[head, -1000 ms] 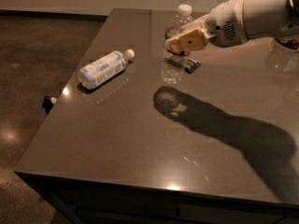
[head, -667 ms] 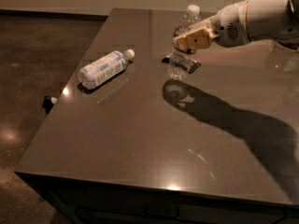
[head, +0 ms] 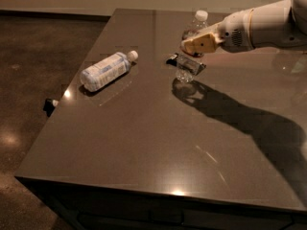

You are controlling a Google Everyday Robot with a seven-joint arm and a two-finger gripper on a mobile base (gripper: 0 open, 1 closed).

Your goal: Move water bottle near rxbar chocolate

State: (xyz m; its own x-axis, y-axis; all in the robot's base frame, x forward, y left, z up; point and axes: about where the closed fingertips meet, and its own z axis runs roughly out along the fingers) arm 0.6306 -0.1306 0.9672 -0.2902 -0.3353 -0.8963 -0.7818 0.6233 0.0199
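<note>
One short, steady descent is what the step seems to call for. The gripper [head: 193, 46] hangs over the counter [head: 144, 143] toward its far edge, and its tan fingers [head: 202, 43] are closed around the upper body of the water bottle [head: 184, 71], which stands upright with its white cap above them. The rxbar chocolate [head: 172, 59] lies flat right at the bottle's foot, partly hidden behind the clear plastic. Whether the base already rests on the counter or floats just above it cannot be told.

The bottle looks to be as near the bar as the task asks, so what is left is probably the release. To do it well, the arm should keep the bottle vertical and bring the base onto bare counter beside the bar, not on top of its wrapper, where it could rock and tip. The fingers should part only once the base bears its weight. The arm should then back off toward the right edge, without brushing the cap.

Counted:
- two bottles: the held one, and a labelled bottle [head: 104, 71] lying on its side near the left edge
- one bar
- one gripper
</note>
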